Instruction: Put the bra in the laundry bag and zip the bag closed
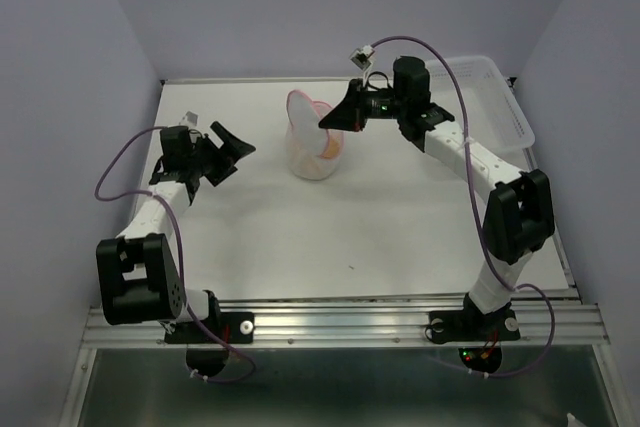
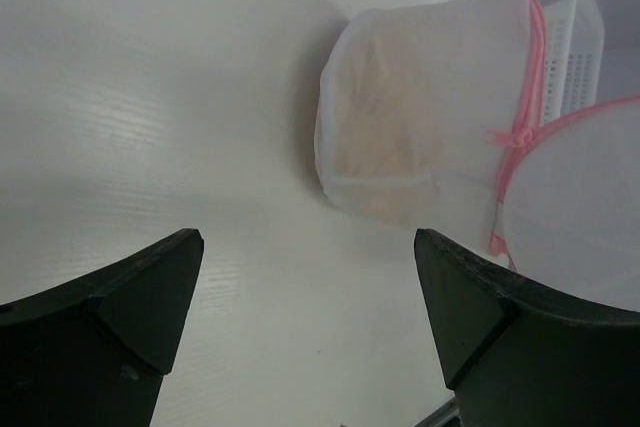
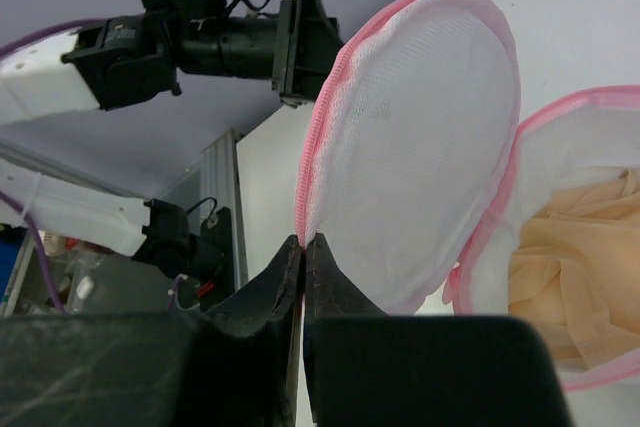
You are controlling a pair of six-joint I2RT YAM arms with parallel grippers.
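A: Any writing, brand or number to read here?

B: None — nothing legible in any view. The right gripper's small white wrist camera shows just up and right of the laundry bag [image 1: 312, 147] in the overhead view, but no writing can be made out on it.

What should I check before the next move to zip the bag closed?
1. Bra inside laundry bag: ok.
2. Right gripper shut on the pink edge of the lid: ok.
3. Lid covering the opening: not ok, it stands open.
4. Left gripper open and apart from the bag: ok.
5. Zipper pull between the right fingers: cannot tell.
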